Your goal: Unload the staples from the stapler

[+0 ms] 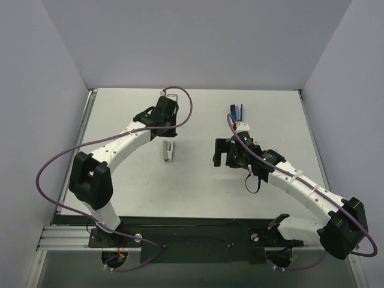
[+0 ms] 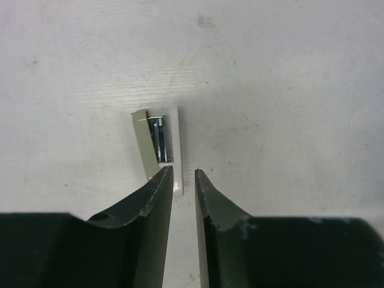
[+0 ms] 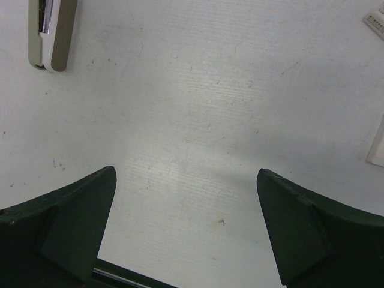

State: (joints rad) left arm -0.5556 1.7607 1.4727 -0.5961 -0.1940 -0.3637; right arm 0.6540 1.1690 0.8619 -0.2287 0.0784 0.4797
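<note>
The white and beige stapler (image 1: 168,150) lies on the table between the two arms; its end also shows in the right wrist view as the stapler (image 3: 51,33) at the top left. My left gripper (image 2: 183,174) hangs at the far side of the table, slightly open, with nothing between its fingers. Just beyond its tips sits the stapler with a thin bluish-metal sliver inside, which looks like the staples (image 2: 160,141). My right gripper (image 3: 186,180) stands wide open over bare table, right of the stapler.
A blue and black tool (image 1: 236,111) lies at the back, beyond the right gripper (image 1: 223,159). White paper edges (image 3: 378,144) show at the right of the right wrist view. Grey walls close in the table on three sides.
</note>
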